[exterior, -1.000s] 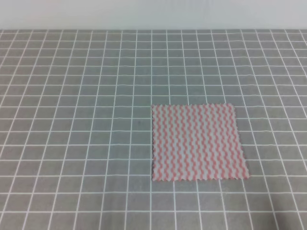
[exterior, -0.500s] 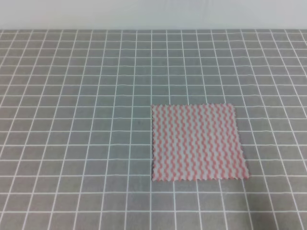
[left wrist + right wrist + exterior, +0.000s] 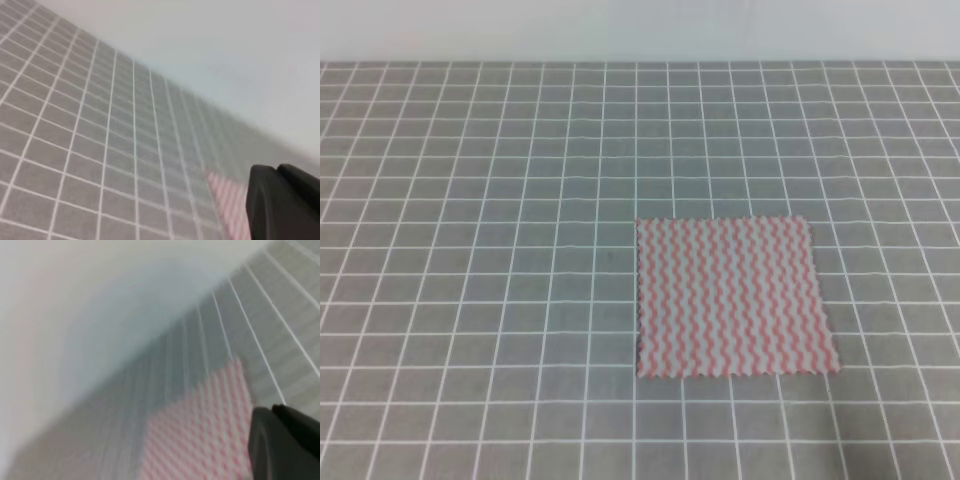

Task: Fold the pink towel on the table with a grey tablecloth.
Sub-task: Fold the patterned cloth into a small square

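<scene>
A dark edge of the left gripper (image 3: pixel 282 205) fills the corner of its wrist view, and the right gripper (image 3: pixel 285 442) shows likewise; whether either is open cannot be told, and neither touches anything visible. Both arms sit outside the overhead view, cameras angled across the surface. The thin square towel with pink-and-white wavy stripes (image 3: pixel 732 298) lies flat and unfolded, right of centre on the table covered in grey cloth gridded with white lines (image 3: pixel 470 250). Folding appears not yet begun; the next move likely calls for reaching a towel edge or corner.
</scene>
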{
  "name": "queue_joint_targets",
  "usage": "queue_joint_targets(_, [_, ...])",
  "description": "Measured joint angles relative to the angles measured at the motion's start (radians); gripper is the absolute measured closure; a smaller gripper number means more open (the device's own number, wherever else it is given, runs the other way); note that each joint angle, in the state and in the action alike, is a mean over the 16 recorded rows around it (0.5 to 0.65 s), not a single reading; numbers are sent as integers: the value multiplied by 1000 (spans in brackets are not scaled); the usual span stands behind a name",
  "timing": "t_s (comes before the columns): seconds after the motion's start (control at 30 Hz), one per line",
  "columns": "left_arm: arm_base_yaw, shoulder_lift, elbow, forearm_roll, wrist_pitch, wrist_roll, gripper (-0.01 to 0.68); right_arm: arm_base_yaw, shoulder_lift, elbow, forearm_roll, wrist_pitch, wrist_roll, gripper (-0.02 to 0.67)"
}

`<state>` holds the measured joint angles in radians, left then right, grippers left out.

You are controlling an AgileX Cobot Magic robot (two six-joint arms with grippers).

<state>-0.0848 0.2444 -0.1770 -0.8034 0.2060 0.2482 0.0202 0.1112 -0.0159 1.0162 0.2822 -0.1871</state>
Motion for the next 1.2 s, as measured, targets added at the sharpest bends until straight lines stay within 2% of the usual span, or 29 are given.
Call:
queue_joint_targets(0.3, [-15, 476, -317, -58, 232, 359, 674, 0, 354, -209, -131, 195, -154, 667])
queue_joint_targets(0.53, [-105, 771, -453, -159, 267, 579, 674, 2, 655, -433, -347, 359, -171, 667])
queue_joint_targets(0.7, [-201, 903, -478, -216, 203, 657, 674, 32, 849, -562, -498, 428, -112, 666])
queue_joint_targets(0.9, [-294, 1019, -507, -229, 132, 686, 674, 127, 1071, -694, -686, 454, 9, 667])
queue_joint_targets(1.2, [-337, 1143, -600, -225, 143, 711, 674, 268, 1326, -831, -832, 433, 134, 655])
